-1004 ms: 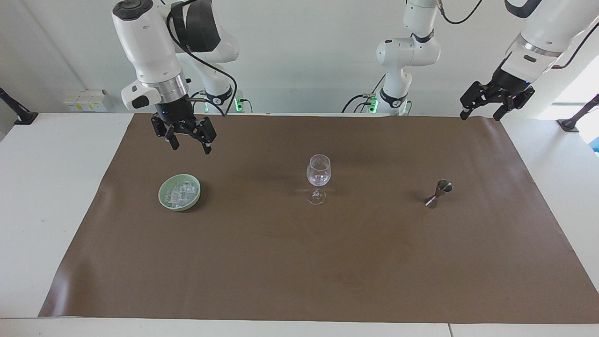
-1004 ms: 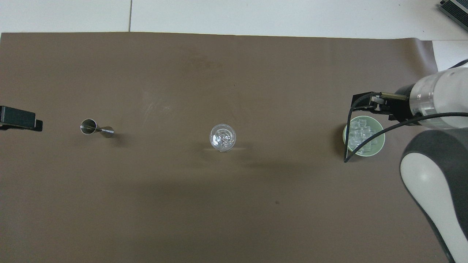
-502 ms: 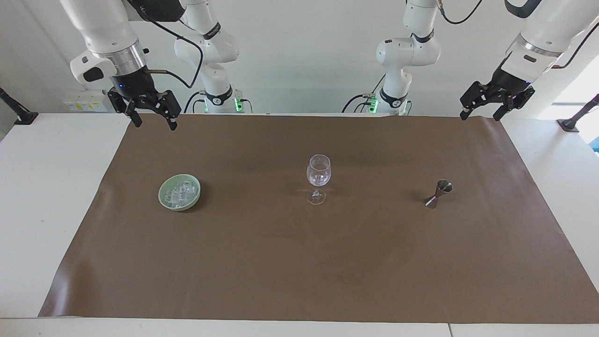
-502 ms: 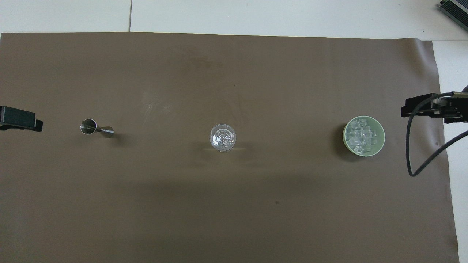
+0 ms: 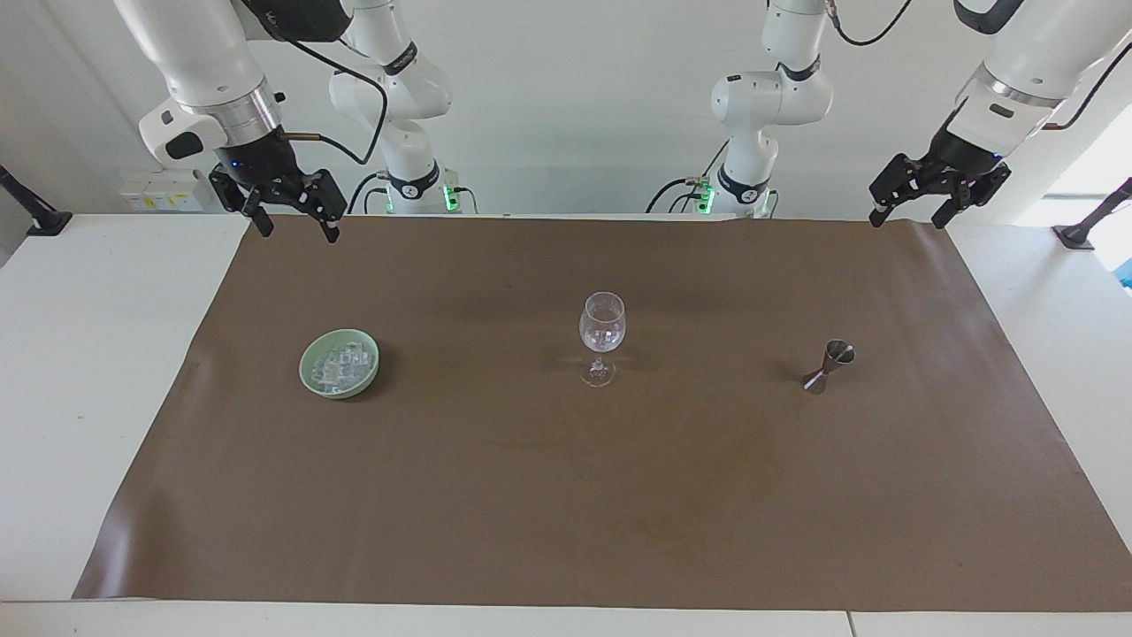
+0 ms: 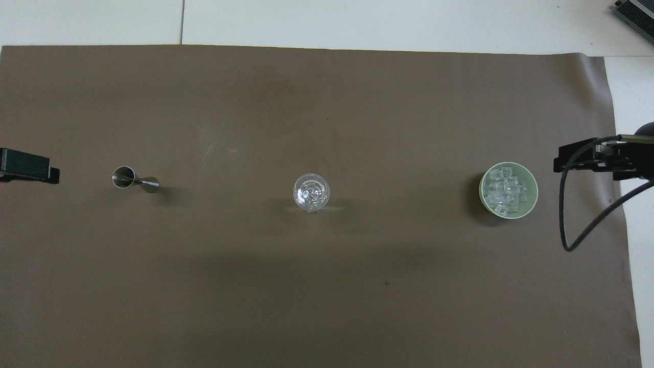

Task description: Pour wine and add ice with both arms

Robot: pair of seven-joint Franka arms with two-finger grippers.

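A clear wine glass stands upright mid-mat, with what look like clear cubes in its bowl. Toward the right arm's end sits a pale green bowl heaped with ice. A steel jigger stands toward the left arm's end. My right gripper hangs open and empty over the mat's edge by its base. My left gripper waits open and empty over the mat's left end. No wine shows.
A brown mat covers most of the white table. Black clamp posts stand at the table's two ends. A black cable loops down from the right wrist beside the bowl.
The right gripper rose from over the ice bowl and drew back toward its own base, then shifted slightly. The left arm, glass, bowl and jigger have not moved.
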